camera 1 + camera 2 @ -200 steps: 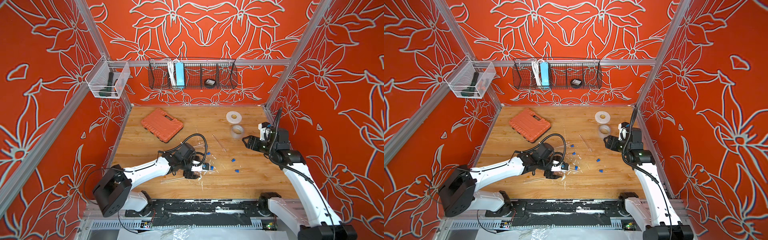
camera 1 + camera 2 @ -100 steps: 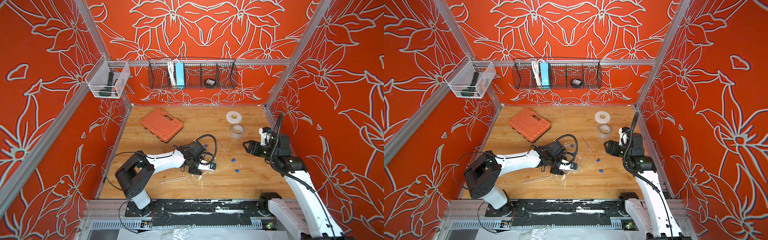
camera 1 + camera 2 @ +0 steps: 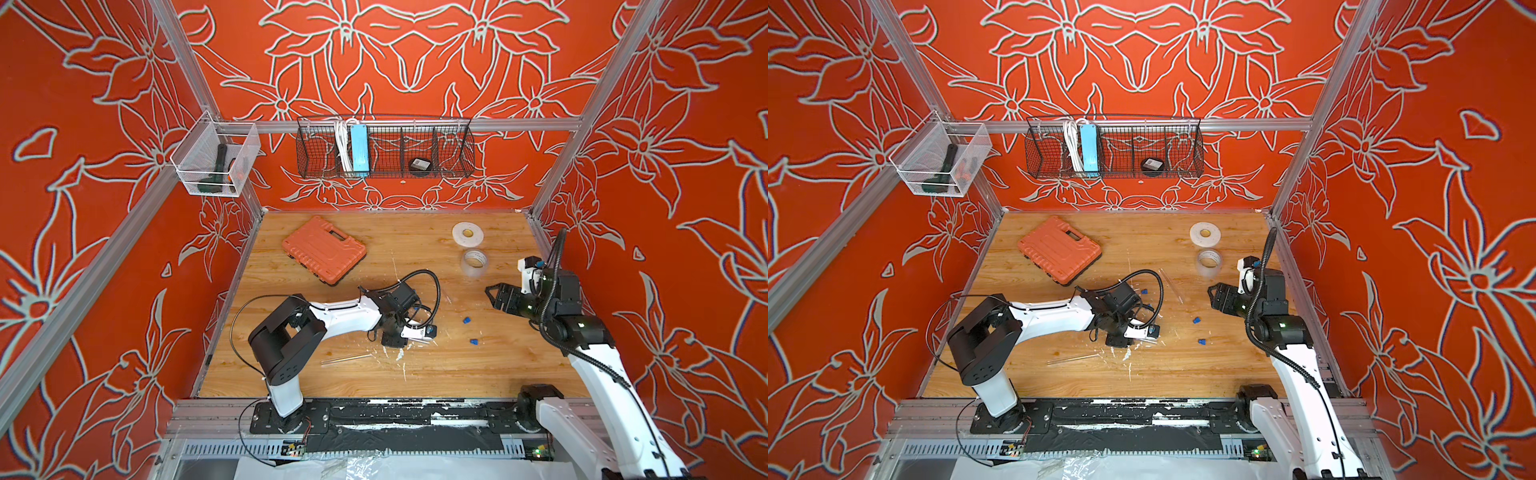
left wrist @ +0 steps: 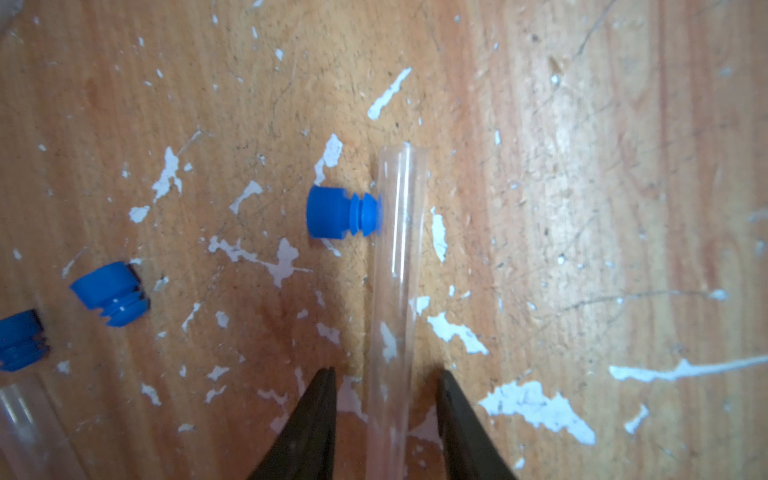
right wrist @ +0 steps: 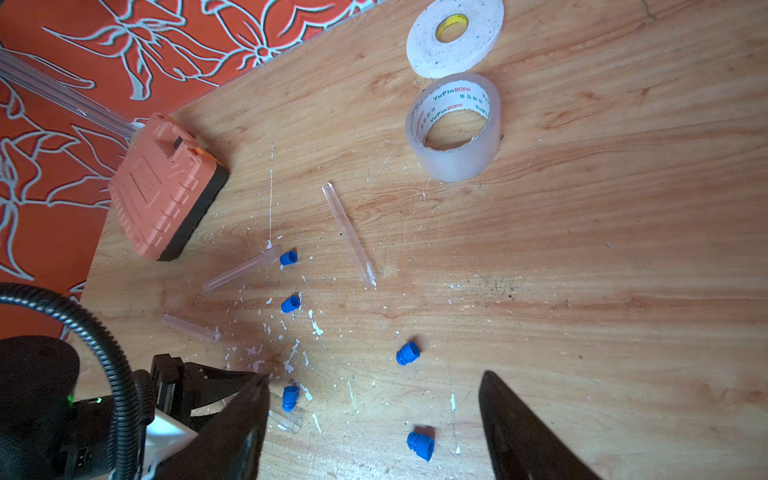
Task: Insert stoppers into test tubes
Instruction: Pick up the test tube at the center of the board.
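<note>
In the left wrist view a clear test tube point(image 4: 397, 270) lies on the wood between the fingers of my left gripper point(image 4: 384, 374), with a narrow gap on each side. A blue stopper point(image 4: 340, 212) lies sideways against that tube, and two more stoppers point(image 4: 110, 293) lie off to one side. My left gripper point(image 3: 392, 340) sits low over the table's middle. Another tube point(image 3: 347, 358) lies in front of it. My right gripper point(image 3: 492, 293) hovers open and empty at the right. The right wrist view shows several stoppers point(image 5: 407, 353) and loose tubes point(image 5: 349, 235).
An orange tool case point(image 3: 324, 249) lies at the back left. A white tape roll point(image 3: 468, 232) and a clear tape roll point(image 3: 474, 262) sit at the back right. A wire basket point(image 3: 384, 147) and a clear bin point(image 3: 214, 160) hang on the walls.
My left arm has swung its elbow up and to the right, and its jaws have narrowed around the tube. The right gripper has drifted slightly toward the front.
</note>
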You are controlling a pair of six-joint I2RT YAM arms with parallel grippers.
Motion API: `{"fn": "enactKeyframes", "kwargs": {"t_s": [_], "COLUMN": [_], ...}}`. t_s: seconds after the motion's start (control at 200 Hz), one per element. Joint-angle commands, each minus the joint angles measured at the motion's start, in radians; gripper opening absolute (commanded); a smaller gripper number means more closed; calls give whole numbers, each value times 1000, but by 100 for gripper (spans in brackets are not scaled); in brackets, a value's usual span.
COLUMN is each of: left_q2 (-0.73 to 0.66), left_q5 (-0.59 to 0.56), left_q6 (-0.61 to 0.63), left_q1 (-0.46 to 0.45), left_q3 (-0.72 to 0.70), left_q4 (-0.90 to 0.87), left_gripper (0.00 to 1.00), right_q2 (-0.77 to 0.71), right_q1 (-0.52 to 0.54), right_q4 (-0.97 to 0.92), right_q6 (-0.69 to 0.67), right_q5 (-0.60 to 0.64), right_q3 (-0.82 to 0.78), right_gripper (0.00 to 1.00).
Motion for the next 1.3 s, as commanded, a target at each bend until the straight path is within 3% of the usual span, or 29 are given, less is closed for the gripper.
{"fn": "enactKeyframes", "kwargs": {"t_s": [0.0, 0.38, 0.851, 1.106, 1.291], "left_q2": [37, 62, 18, -172, -327], "left_q5": [-7, -36, -31, 12, 68], "left_q6": [12, 12, -8, -54, -132], "left_q1": [-10, -16, -16, -16, 2], "left_q3": [-1, 8, -10, -116, -198], "left_q4": [-54, -75, -47, 30, 134], "left_gripper": [33, 21, 13, 11, 13], "right_q2": [-18, -20, -20, -40, -44], "right_q1": [6, 5, 6, 6, 7], "right_q4": [12, 14, 8, -8, -30], "right_q6": [10, 13, -4, -2, 14], "right_q5": [4, -11, -18, -3, -129], "right_q3": [-13, -10, 8, 23, 41], "right_gripper": [80, 81, 85, 90, 85]}}
